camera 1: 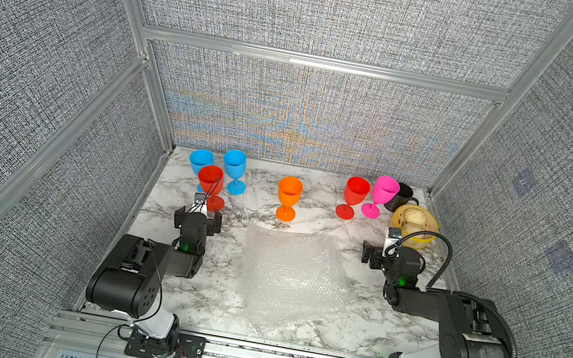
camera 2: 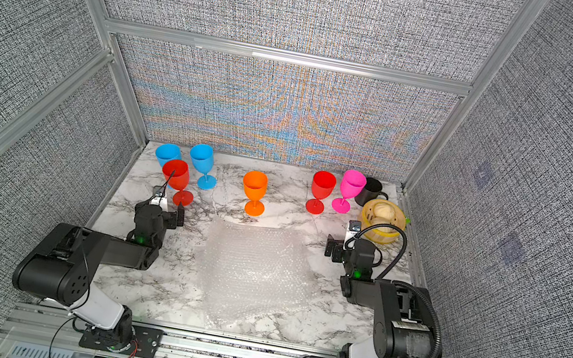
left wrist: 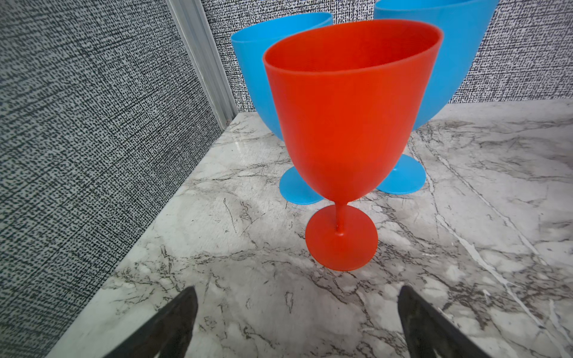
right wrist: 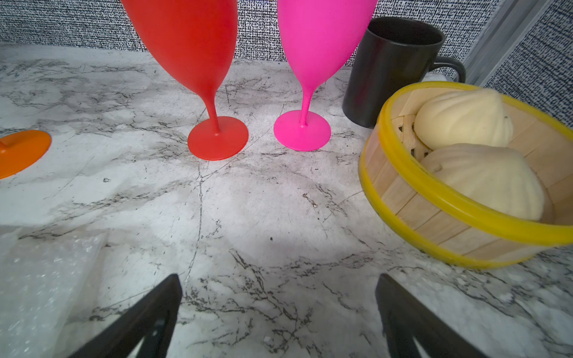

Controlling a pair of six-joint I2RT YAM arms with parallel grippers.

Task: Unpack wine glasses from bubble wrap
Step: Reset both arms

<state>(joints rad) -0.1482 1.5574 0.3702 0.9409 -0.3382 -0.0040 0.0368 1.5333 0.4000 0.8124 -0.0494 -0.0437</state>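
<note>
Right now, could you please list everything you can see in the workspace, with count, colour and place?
blue wine glasses: two, blue, upright, far left corner.
red wine glasses: two, red, upright; one before the blue pair, one far right.
orange wine glass: one, orange, upright, far middle.
pink wine glass: one, pink, upright, beside the right red one.
black mug: one, black, far right corner.
steamer basket: one, wood with yellow rims, right edge.
buns: two, cream, in the basket.
bubble wrap: flat, sheet count unclear, clear, centre.
table: one, white-grey marble.
left hand: black, open, empty.
right hand: black, open, empty.
</note>
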